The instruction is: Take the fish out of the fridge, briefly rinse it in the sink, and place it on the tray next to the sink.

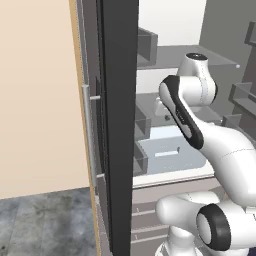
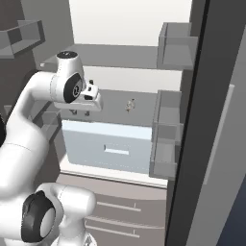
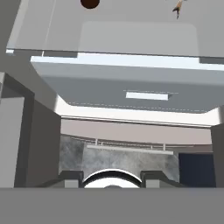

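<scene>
Inside the open fridge (image 2: 125, 53), mid shelf, the fish (image 2: 130, 104) lies on the glass shelf (image 2: 144, 103) toward the back, at approx 3 o'clock from the gripper (image 2: 80, 113) in right base view, well apart from it. In hand view the fish (image 3: 177, 7) is a small tan-orange sliver at 1 o'clock, top edge, partly cut off. A dark round item (image 3: 89, 3) sits at 11 o'clock on the same shelf; can't tell what it is.

Fingers: only the tips show at the bottom of hand view, with a gap between them and nothing held; how wide they stand overall I can't tell from these views.

Handling, my guess: fish is small, thin, light, prob. slippery once wet, a bit soft. Best to pinch across the mid-body, narrow side, not the tail. Too tiny here to read its orientation exactly; looks roughly upright/tilted on the shelf.

Containers: pale blue-grey crisper drawer (image 2: 108, 149) under the shelf, closed, w/ white slot handle (image 2: 116, 152); contents hidden. Door bins (image 2: 166, 144) on the right door look vacant. Door bins (image 1: 141, 125) on the left door also look vacant, partly hidden by the dark door edge (image 1: 118, 125). Upper shelf (image 2: 115, 55) bare as far as seen.

Step in hand, judged: reach toward the fish, grasp not yet made. Sink and tray come later.
</scene>
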